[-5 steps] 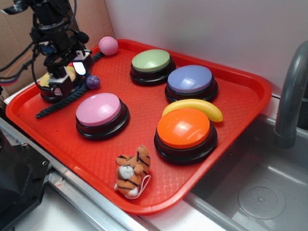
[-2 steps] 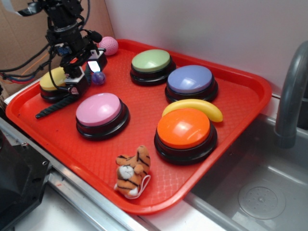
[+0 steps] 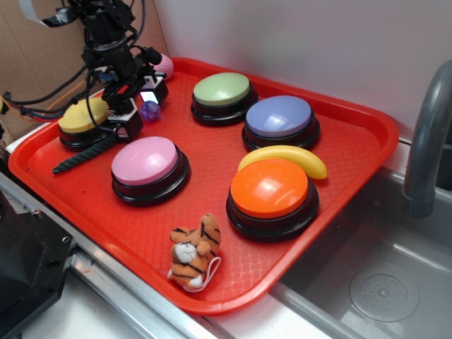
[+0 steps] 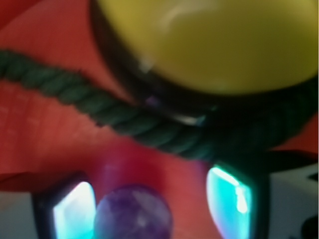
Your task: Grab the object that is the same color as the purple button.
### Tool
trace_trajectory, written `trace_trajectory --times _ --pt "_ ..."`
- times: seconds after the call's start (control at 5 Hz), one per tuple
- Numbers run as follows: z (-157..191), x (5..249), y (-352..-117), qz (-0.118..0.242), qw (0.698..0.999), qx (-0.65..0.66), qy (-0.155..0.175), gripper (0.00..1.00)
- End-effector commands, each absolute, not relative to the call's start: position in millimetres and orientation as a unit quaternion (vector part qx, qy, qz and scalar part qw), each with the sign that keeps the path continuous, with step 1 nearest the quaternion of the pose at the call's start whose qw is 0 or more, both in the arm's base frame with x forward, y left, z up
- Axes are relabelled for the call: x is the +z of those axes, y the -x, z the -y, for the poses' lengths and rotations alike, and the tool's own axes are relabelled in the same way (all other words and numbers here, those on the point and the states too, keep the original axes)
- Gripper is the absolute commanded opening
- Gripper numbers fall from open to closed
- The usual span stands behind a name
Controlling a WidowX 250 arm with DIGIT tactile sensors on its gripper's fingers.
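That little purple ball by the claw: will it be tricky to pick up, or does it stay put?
Probably tricky. The purple ball is round and glossy, so it will likely roll at a nudge and may slip out from between the fingers of the gripper. It looks tiny beside the yellow button, so it is probably light and easily knocked across the tray.

The exterior view looks down obliquely from the near side across the whole red tray (image 3: 353, 120). The wrist view faces downward, very close and blurred. Both views share the yellow button (image 3: 83, 113) (image 4: 209, 40) and dark rope (image 3: 88, 152) (image 4: 99, 107).
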State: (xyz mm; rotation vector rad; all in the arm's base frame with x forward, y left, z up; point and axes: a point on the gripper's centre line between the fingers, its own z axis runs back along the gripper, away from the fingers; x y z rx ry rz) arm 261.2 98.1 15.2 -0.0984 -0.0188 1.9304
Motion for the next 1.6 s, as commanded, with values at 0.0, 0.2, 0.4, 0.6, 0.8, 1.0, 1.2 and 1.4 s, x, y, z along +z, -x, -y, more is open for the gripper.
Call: trace_trajectory --times 0.0,0.2,0.4,0.6,0.8,1.0,1.2,1.4 --pt "-91 13 -250 0.043 0.61 0.791 0.04 0.0" --pt "-90 15 -251 0.04 0.632 0.772 0.061 0.0" --pt "-93 35 -243 0.043 0.704 0.707 0.055 0.0" --pt "-94 67 -239 0.05 0.788 0.612 0.045 0.0" --pt "-87 103 -238 0.043 0.859 0.509 0.033 0.0" --pt "-71 144 -231 0.046 0.916 0.397 0.029 0.0" --pt "-56 171 -221 0.027 0.958 0.281 0.056 0.0" --pt "-40 193 -216 0.021 0.987 0.159 0.026 0.0"
